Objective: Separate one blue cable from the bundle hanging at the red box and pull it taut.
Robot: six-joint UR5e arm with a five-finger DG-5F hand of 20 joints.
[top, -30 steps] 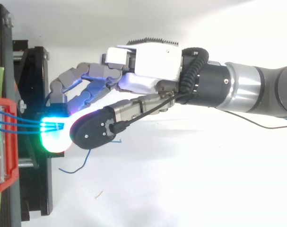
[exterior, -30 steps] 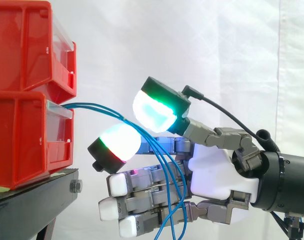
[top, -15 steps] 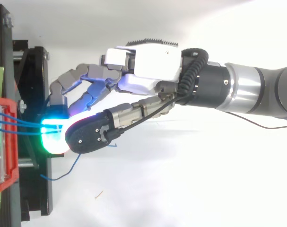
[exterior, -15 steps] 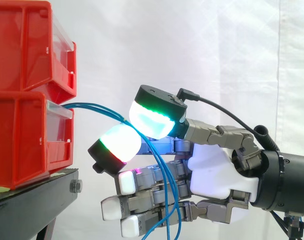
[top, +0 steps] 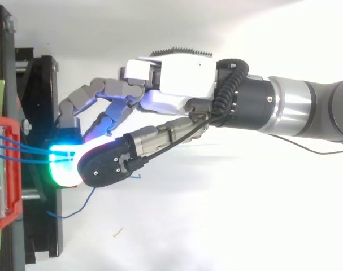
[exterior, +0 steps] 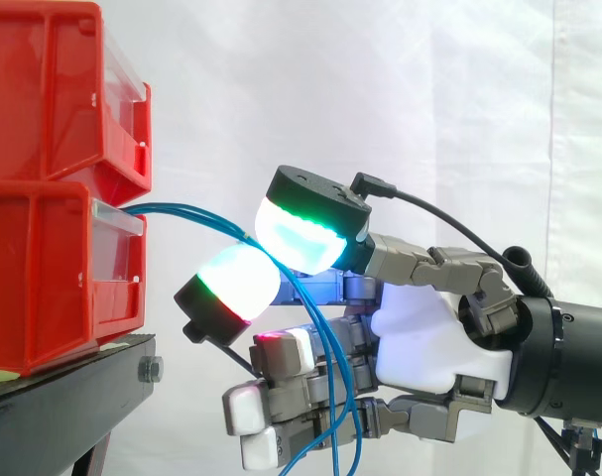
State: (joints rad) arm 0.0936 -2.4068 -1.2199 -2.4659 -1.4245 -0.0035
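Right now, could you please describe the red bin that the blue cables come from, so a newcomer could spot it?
Find the black stand at the side view's left edge, carrying two stacked red bins. You want the lower bin, resting on the stand. Unlike the upper bin, it has blue cables arching from its clear front lip to the hand pinching them.

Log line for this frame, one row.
hand: pinching blue cables between glowing pads | cables: several in the pinch | red box: on black stand | pull: not yet taut
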